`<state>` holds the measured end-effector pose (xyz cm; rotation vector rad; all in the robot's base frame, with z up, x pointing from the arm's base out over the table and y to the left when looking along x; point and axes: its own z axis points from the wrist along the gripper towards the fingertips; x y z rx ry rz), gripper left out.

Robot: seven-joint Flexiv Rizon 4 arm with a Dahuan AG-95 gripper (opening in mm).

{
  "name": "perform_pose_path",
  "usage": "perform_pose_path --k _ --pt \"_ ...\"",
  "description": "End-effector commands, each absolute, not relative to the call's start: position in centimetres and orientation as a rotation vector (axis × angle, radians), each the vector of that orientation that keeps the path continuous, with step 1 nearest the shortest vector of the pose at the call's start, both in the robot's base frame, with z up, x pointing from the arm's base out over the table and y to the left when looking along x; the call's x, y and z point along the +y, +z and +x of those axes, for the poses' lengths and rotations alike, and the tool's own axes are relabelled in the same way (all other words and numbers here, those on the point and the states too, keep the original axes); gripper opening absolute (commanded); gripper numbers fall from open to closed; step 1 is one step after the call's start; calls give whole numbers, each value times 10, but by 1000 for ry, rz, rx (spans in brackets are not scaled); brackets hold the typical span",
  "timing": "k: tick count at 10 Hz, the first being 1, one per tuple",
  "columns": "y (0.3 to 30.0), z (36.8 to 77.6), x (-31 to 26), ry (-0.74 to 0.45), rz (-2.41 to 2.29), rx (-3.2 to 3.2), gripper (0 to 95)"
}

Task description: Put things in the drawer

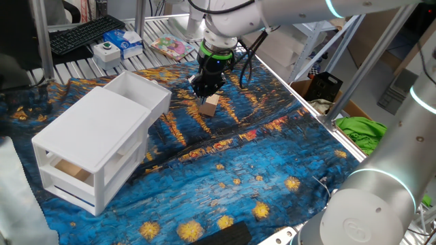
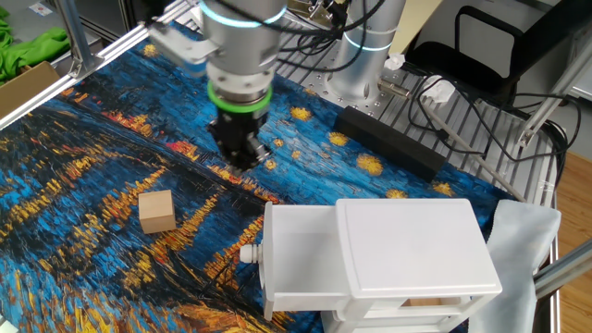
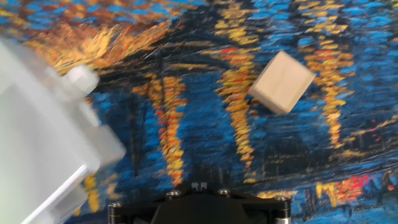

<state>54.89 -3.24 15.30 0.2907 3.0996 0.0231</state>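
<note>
- The tabletop (image 1: 272,170) is covered by a blue and orange starry painted-pattern cloth (image 2: 83,157); no writing on it can be read.
- The white two-drawer cabinet (image 1: 95,146) stands on the cloth, with its upper drawer (image 2: 296,254) pulled out and a small round knob at the front.
- A tan shape shows inside the lower compartment.
- The robot arm (image 1: 286,13) reaches over the cloth, the gripper (image 2: 242,159) pointing straight down with jaws clenched on nothing.
- One pale wooden block (image 3: 281,81) lies on the cloth, unmarked, near the gripper and apart from the cabinet.
- A keyboard (image 1: 85,34) and a pink-patterned packet (image 1: 170,47) lie beyond the cloth; their print is unreadable.
</note>
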Motion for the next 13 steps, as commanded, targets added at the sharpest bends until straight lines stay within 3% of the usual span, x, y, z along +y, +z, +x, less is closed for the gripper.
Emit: perform_pose_path --k 1,13 --pt "153 562 -41 25 336 3107 0" --pt "151 615 -91 30 587 3076 0"
